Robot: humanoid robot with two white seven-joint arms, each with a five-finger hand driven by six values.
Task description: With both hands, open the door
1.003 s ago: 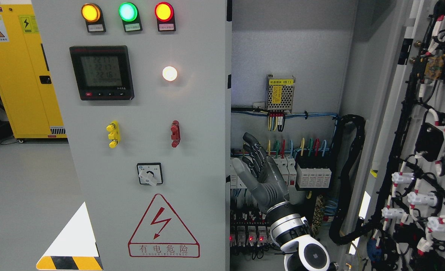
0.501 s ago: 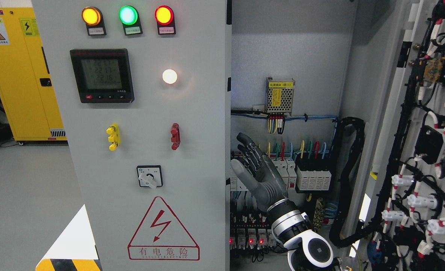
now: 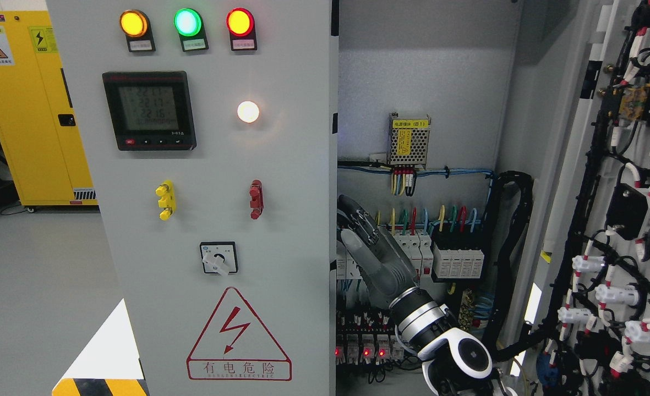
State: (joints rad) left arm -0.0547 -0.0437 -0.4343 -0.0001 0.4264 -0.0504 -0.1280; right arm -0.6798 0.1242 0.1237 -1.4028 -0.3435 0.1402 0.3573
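The grey left door [image 3: 286,154] of the electrical cabinet stands shut, carrying three indicator lamps, a digital meter and a rotary switch. The right door [image 3: 583,110] is swung open at the far right, its wired inner face showing. My right hand [image 3: 353,220] rises from the bottom right into the open cabinet. Its fingers are extended and hold nothing. The fingertips [image 3: 345,207] lie right at the left door's right edge; I cannot tell whether they touch it. My left hand is out of view.
Behind the hand are rows of breakers [image 3: 413,247] with coloured wires, a small power supply [image 3: 409,140] and a black cable bundle [image 3: 514,231]. A yellow cabinet [image 3: 33,110] stands on the grey floor at the far left.
My right hand has moved left towards the left door's edge and turned more edge-on, with its fingers drawn closer together. The doors have not moved.
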